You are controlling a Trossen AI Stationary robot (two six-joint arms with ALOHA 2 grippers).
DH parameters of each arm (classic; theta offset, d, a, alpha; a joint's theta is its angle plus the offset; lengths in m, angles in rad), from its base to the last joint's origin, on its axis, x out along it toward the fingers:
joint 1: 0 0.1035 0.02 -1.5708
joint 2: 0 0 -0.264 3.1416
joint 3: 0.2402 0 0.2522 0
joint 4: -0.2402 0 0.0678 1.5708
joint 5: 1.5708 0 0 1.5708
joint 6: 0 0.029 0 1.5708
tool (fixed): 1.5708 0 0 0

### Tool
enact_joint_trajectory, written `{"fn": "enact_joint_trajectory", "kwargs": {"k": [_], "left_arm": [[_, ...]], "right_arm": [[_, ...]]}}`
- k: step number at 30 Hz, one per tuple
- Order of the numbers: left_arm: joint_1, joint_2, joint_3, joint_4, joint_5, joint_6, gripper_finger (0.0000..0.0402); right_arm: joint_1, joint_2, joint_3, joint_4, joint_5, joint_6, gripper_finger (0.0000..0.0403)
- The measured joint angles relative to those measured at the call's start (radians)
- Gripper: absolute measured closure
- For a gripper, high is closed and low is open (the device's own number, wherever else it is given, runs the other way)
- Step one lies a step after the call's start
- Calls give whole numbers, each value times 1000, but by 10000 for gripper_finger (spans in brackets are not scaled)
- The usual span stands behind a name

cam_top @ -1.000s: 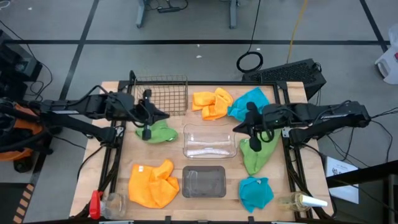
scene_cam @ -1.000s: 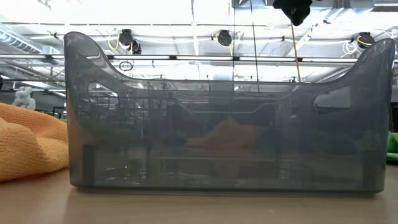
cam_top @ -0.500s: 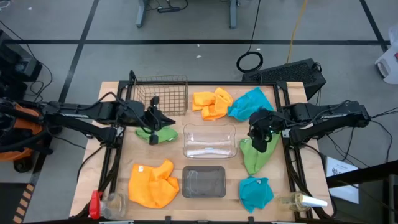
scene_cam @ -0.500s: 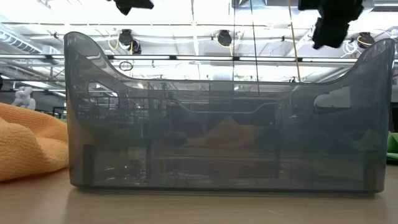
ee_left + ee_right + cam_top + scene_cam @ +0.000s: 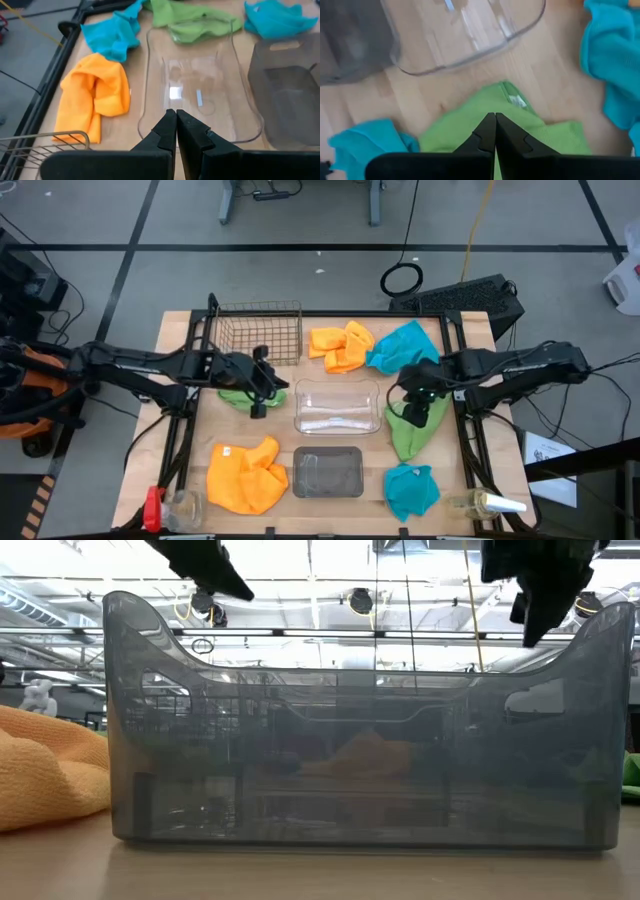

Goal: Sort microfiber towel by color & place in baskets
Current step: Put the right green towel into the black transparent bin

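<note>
Six towels lie on the table. Two are orange [image 5: 340, 346] [image 5: 245, 475], two teal [image 5: 402, 345] [image 5: 410, 491] and two green [image 5: 238, 395] [image 5: 415, 432]. The wire basket [image 5: 262, 332] stands at the far left, the clear tray [image 5: 337, 407] in the middle and the grey tray [image 5: 327, 472] near the front. My left gripper [image 5: 262, 387] is shut and hangs over the left green towel's right edge, pointing at the clear tray [image 5: 200, 95]. My right gripper [image 5: 415, 406] is shut and points down above the right green towel [image 5: 530, 132]. Neither holds anything.
A clear bottle [image 5: 180, 505] with a red object [image 5: 152, 508] sits at the near left corner. Another bottle [image 5: 485, 502] lies at the near right. A black frame [image 5: 190, 395] runs along the table's sides. In the low view the grey tray [image 5: 370, 740] fills the picture, with the orange towel [image 5: 50, 770] beside it.
My left gripper has come down and moved toward the table's right, closer to the clear tray. My right gripper has tipped from a slant to pointing steeply down, rolled, and sunk over the right green towel. Both stay shut. No towel has moved.
</note>
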Motion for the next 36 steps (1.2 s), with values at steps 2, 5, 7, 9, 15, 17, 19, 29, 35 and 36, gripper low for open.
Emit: {"fn": "enact_joint_trajectory", "kwargs": {"k": [2,5,7,9,15,17,19,29,35,36], "left_arm": [[-2,15,0,4,0,-17,382],[-2,40,0,4,0,-26,382],[-6,54,0,2,0,-32,382],[-10,65,0,5,0,-43,382],[-23,88,0,7,1,-45,382],[-23,92,0,7,1,-45,382],[-23,92,0,17,2,-45,382],[-23,92,0,73,3,-49,382],[-23,92,0,80,3,-50,382],[-23,92,0,85,3,-50,382]], "right_arm": [[0,36,0,-19,-1,5,399],[7,82,-11,-27,-2,40,384],[22,102,-40,-17,-3,62,370],[39,113,-84,14,-3,87,356],[69,115,-219,142,0,175,319],[73,115,-247,155,2,208,311],[73,115,-273,159,2,243,304],[73,115,-404,192,7,279,216],[73,114,-448,215,40,333,149],[73,114,-452,220,42,335,143]]}}
